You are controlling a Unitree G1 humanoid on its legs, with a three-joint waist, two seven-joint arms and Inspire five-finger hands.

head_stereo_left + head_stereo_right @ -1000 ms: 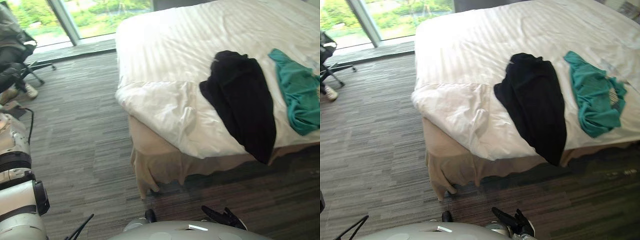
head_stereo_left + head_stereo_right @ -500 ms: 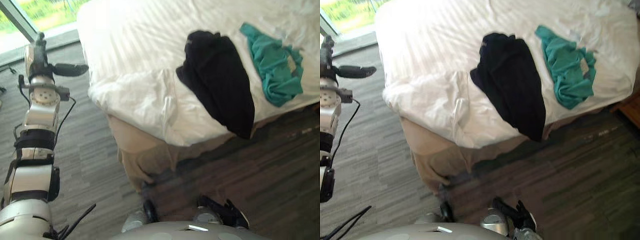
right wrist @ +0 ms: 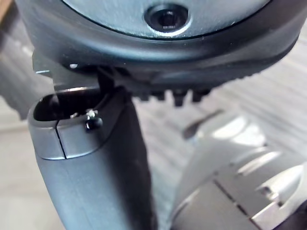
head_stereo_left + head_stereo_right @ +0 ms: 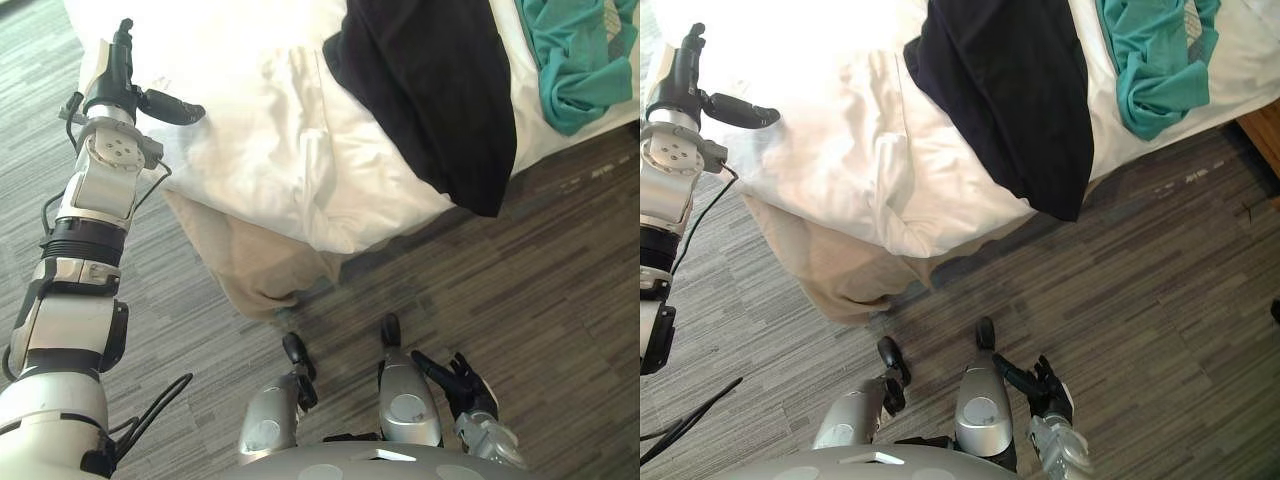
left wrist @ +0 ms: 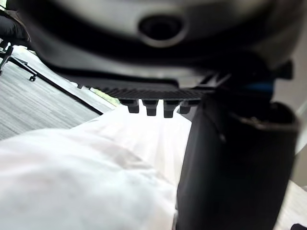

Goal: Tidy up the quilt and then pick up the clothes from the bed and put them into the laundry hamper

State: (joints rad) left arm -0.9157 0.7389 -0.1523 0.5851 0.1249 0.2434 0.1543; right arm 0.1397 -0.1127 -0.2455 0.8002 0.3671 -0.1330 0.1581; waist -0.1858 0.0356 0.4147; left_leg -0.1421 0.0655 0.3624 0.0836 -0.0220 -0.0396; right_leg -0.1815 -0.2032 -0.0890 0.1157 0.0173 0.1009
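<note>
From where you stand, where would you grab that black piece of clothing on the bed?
Probably the lower end of the black garment, which hangs over the near edge of the bed past the white quilt. Approached from the floor side, that free end can be closed on without catching the quilt.

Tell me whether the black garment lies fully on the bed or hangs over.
Hanging over: the black cloth garment drapes past the edge of the white quilt.

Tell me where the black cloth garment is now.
In the left eye view the black cloth garment drapes over the near edge of the white quilt, left of the crumpled teal garment.
</note>
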